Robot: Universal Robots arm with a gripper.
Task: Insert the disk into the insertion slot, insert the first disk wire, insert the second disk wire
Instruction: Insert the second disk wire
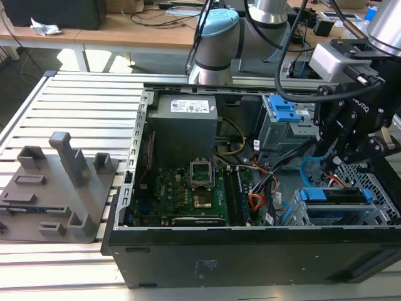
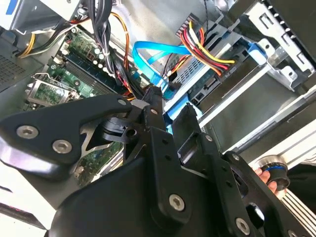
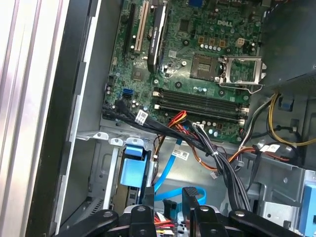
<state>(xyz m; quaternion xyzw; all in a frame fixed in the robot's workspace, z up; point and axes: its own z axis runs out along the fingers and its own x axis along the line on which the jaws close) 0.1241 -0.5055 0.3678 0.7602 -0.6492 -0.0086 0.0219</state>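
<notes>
My gripper hangs inside the open computer case, just above the disk. The disk lies in the insertion slot, a silver perforated cage at the exterior view's right. In the second wrist view a bundle of red, yellow and black wires is plugged into the disk. The second disk wire, a flat light-blue cable, loops down to the two black fingers. My gripper is open near its plug end. In the first wrist view the same cable runs down to the gripper.
The motherboard covers part of the case floor, and the grey power supply stands behind it. A plain grey cage with a blue latch sits beyond the gripper. Black cable bundles cross the board. A grey fixture lies outside the case.
</notes>
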